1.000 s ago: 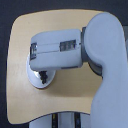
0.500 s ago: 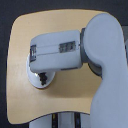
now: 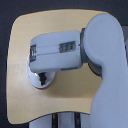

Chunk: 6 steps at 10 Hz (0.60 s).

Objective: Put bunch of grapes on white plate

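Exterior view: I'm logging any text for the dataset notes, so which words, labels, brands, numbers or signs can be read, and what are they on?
None can be read.
Arm: two small dark patches on its top face could be labels or vents; too blurred to tell.
White plate: no print shows on the part left visible.
Table: plain, no markings.
Gripper: hidden under the arm.

the arm (image 3: 75,52) hides most of the white plate (image 3: 35,82); jaws perhaps underneath.

white plate (image 3: 36,83), tan table (image 3: 20,50), grey arm (image 3: 100,55)
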Motion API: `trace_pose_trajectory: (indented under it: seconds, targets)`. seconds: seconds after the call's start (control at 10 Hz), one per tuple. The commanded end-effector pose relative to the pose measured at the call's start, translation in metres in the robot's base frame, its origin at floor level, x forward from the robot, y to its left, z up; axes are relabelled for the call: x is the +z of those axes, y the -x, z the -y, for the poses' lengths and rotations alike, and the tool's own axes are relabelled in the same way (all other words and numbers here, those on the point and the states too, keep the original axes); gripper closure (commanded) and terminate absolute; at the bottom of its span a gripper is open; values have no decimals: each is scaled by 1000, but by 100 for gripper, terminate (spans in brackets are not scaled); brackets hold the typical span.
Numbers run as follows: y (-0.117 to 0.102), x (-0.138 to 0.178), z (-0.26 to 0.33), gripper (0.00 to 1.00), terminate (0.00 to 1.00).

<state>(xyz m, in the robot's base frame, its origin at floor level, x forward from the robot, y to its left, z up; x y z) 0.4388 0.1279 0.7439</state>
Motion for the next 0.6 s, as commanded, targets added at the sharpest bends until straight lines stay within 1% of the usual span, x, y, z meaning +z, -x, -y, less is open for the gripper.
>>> trace_pose_trajectory:
  seconds: [0.0, 0.3, 0.4, 0.5]
  targets:
    - [-6, 10, 1, 100, 0]
    - [-5, 18, 5, 100, 0]
    - [-4, 20, 5, 0, 0]
    - [-3, 22, 4, 0, 0]
